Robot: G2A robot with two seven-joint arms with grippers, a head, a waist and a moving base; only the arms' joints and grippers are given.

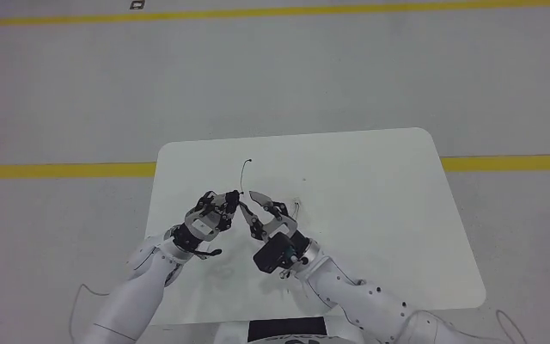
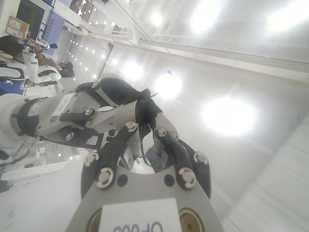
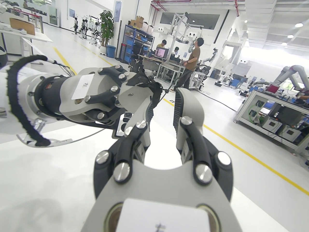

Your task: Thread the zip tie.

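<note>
While the left gripper [image 1: 233, 200] is pinching the near end of the zip tie [image 1: 244, 176] with its jaws closed tight on the strap, the right gripper [image 1: 252, 203] is sitting just beside it, its jaws standing well apart and gripping nothing. Both are hovering over the left part of the white table [image 1: 387, 172], fingertips almost touching. From the pinch, the thin dark strap is running away from the robot in a slight curve and ending in a small knob, which is probably the head, though that is too small to tell. In the left wrist view the strap is showing against the ceiling lights, so it seems to be standing free in the air, not lying on the table. Threading is not yet done: no loop is showing, and the far end is hanging unsupported. The main risk is lying in that loose end. Since the strap is springy and held at one point only, it may be swinging or twisting in the pinch when the open jaws close on it, so they could be shutting on air or kinking it. With the two sets of fingers so close, a small misjudged approach could knock them together and pull the tie out of the left grip. Beyond the strap, the far table is lying bare.
</note>
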